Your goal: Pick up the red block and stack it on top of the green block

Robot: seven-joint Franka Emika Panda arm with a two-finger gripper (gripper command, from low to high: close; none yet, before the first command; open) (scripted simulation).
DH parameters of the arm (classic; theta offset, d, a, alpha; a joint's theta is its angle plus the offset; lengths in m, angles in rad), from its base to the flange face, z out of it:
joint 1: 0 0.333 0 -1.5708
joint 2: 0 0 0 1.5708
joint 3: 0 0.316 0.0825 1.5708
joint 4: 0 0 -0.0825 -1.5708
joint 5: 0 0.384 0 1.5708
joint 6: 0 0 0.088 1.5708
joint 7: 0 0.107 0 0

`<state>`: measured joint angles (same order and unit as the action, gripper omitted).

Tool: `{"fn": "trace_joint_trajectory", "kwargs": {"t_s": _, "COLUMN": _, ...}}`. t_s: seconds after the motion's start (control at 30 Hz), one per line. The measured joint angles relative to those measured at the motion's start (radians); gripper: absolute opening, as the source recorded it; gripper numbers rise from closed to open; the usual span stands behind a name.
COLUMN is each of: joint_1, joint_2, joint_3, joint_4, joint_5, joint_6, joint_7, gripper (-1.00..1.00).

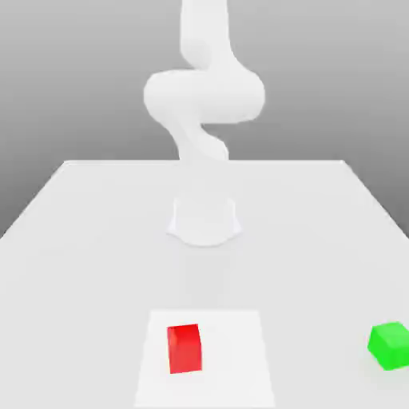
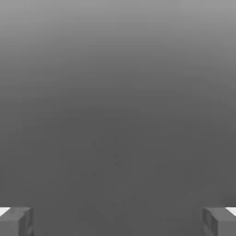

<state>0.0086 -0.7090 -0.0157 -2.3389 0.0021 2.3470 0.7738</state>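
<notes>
On the white counter [image 1: 96, 216], red block [image 1: 184, 348] sits near the front edge on a paler square patch [image 1: 240, 351]; green block [image 1: 391, 346] well apart toward the exterior view's right. White arm [image 1: 204, 100] rises from its base behind them. Hand view: fingers [image 2: 16, 221] spread wide, released, holding nothing, no block between them.

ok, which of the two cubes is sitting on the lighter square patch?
The red block. It stands on the paler square of the table; the green block sits apart, on plain tabletop at the exterior view's right edge.
</notes>
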Motion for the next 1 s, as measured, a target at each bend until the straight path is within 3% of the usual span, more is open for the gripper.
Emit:
{"fn": "trace_joint_trajectory", "kwargs": {"t_s": 0.67, "joint_1": 0.017, "joint_2": 0.731, "joint_3": -0.078, "joint_4": -0.312, "joint_5": 0.023, "joint_6": 0.377, "joint_7": -0.215, "gripper": 0.0}}
{"fn": "trace_joint_trajectory", "kwargs": {"t_s": 0.87, "joint_1": -0.002, "joint_2": 0.949, "joint_3": -0.054, "joint_4": -0.312, "joint_5": 0.06, "joint_6": 0.543, "joint_7": -0.258, "gripper": 0.0}}
{"fn": "trace_joint_trajectory", "kwargs": {"t_s": 0.9, "joint_1": -0.01, "joint_2": 0.985, "joint_3": -0.044, "joint_4": -0.307, "joint_5": 0.069, "joint_6": 0.574, "joint_7": -0.264, "gripper": -1.0}}
{"fn": "trace_joint_trajectory", "kwargs": {"t_s": 1.0, "joint_1": -0.011, "joint_2": 0.985, "joint_3": -0.044, "joint_4": -0.307, "joint_5": 0.068, "joint_6": 0.573, "joint_7": -0.264, "gripper": -1.0}}
